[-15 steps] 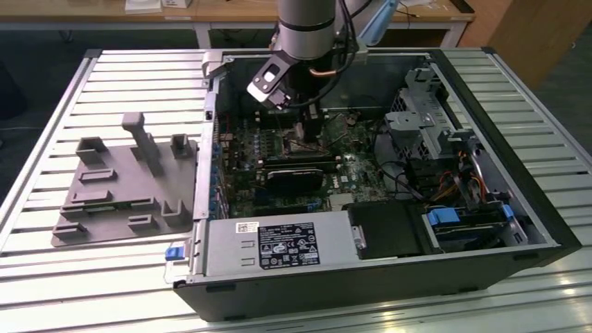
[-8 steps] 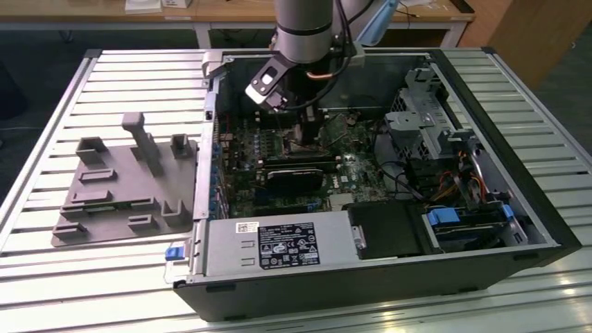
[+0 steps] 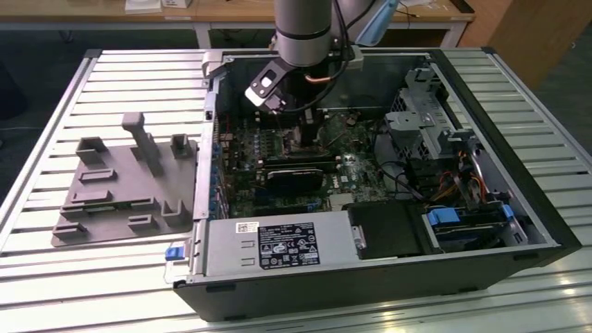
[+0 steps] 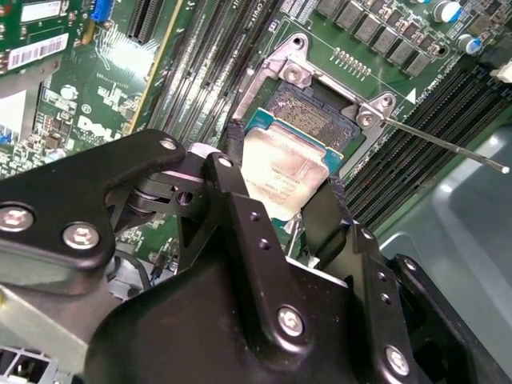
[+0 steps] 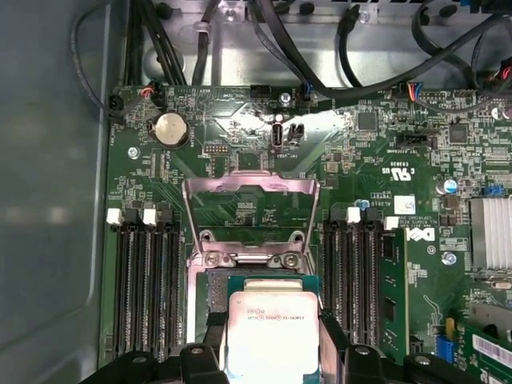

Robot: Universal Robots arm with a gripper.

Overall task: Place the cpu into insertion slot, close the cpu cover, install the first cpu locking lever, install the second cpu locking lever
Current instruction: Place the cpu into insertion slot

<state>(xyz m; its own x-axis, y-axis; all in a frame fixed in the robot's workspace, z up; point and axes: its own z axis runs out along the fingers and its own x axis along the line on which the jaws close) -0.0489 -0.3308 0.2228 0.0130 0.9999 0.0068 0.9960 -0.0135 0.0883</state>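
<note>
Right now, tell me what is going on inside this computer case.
The robot's black tool is shut on a flat silvery-grey square chip, holding it over the dark square socket in the green motherboard. Whether the chip is seated cannot be told. The thin silver metal cover frame is swung open, and a thin metal lever rod sticks out free.

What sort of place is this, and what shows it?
Likely a robotics lab: an open PC case on a slatted table, an end effector gripping a cpu, desks behind.
</note>
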